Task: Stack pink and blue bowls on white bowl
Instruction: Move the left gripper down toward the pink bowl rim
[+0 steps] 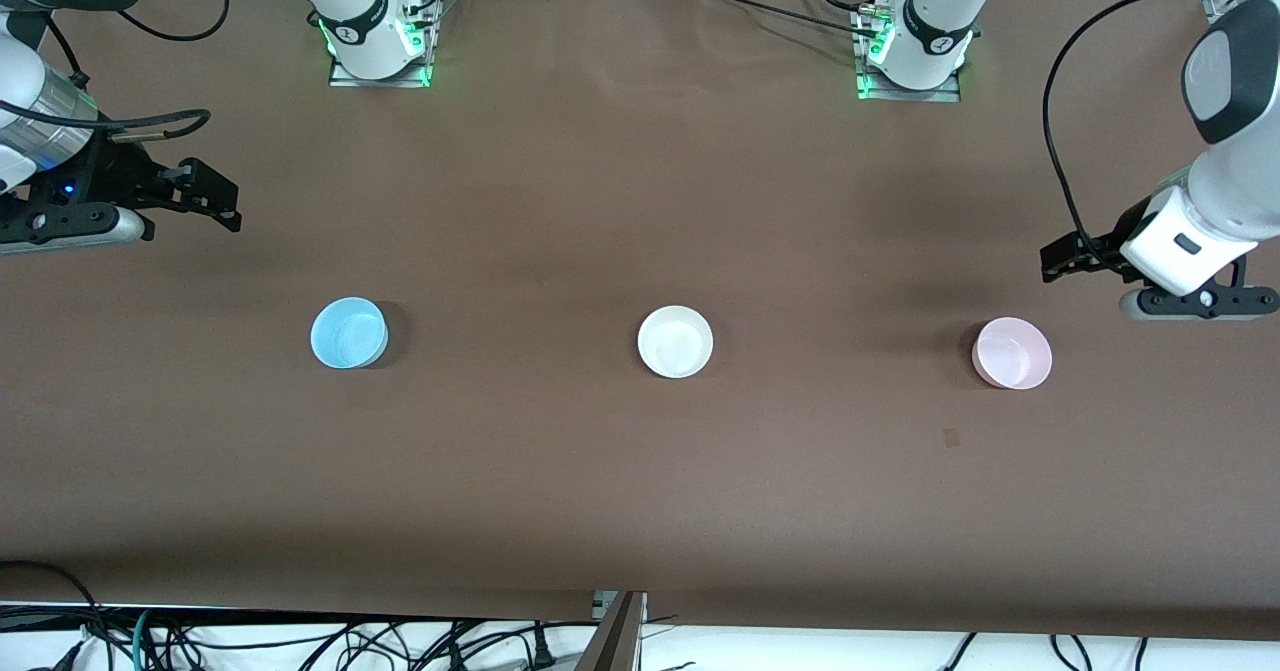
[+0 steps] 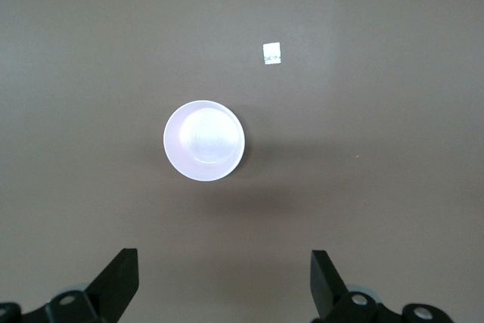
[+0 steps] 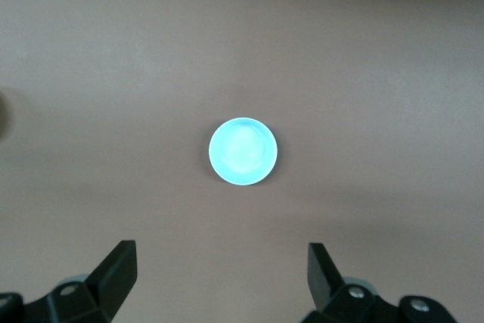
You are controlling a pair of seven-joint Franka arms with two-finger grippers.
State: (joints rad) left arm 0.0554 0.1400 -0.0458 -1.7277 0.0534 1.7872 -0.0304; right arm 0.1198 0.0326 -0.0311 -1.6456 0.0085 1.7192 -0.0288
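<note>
Still nothing stacked: left gripper and right gripper hang spread and empty; next, one must descend on the pink bowl or blue bowl, then carry it to the white bowl.

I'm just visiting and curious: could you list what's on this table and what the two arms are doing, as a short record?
Blue bowl: upright, toward the right arm's end.
White bowl: upright, mid-table, between the other two.
Pink bowl: upright, toward the left arm's end.
Stacking: none yet.
Left gripper: open, empty, near pink bowl.
Right gripper: open, empty, near blue bowl.
</note>
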